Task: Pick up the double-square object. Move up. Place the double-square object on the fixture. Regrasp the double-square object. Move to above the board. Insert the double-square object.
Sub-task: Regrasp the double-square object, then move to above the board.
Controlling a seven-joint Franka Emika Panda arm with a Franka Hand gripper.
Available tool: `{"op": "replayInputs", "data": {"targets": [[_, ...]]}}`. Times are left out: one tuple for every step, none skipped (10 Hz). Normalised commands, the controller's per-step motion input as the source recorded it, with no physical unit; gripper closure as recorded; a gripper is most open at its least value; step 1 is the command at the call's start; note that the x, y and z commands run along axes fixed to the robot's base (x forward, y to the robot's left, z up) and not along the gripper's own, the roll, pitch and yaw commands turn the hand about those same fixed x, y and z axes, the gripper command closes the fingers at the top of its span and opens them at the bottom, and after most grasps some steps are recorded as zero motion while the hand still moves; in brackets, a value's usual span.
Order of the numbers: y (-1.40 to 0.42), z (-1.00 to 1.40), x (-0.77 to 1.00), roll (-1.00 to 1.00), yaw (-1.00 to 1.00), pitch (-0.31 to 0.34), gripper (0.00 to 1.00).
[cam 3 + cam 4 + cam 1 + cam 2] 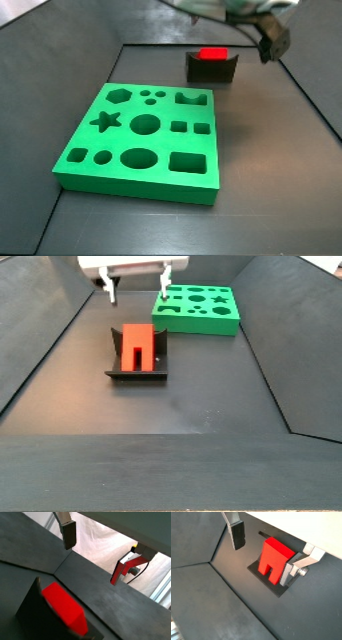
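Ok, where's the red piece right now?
The red piece lies on the fixture, apart from the board, not held. The open tool hangs above it in a side view.

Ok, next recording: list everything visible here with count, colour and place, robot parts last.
double-square object: one, bright red, resting on the fixture, prongs pointing away from the board, nothing gripping it.
fixture: one, dark grey, on the dark floor, apart from the board.
board: one, bright green slab with star, hexagon, round and square holes, all holes empty in a side view.
gripper: one, silver fingers with dark pads, open and empty, raised above the fixture's far end; in a wrist view one finger hangs beside the red piece without touching it.
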Motion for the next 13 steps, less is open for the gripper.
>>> {"op": "replayInputs", "data": {"targets": [[0.04,-1.0,0.09,0.07,0.02,-0.086,0.0],[0.03,-1.0,0.1,0.07,0.0,-0.075,0.0],[0.04,-1.0,0.11,0.06,-0.01,-0.064,0.0],[0.03,-0.92,0.11,0.06,-0.02,-0.046,0.0],[0.02,-0.82,0.1,0.06,-0.02,-0.038,0.0],[0.01,-0.62,0.08,0.06,-0.02,-0.019,0.0],[0.0,-0.43,0.08,0.06,-0.01,-0.008,0.0],[0.0,-0.3,0.07,0.05,0.0,-0.005,0.0],[-0.01,-0.18,0.04,0.04,0.01,0.012,0.0],[0.0,-0.5,0.0,0.0,0.0,0.0,1.0],[0.14,1.0,0.11,0.1,0.24,-0.077,1.0],[0.14,1.0,0.11,0.1,0.23,-0.078,1.0],[0.13,1.0,0.1,0.06,0.16,-0.098,1.0]]}}
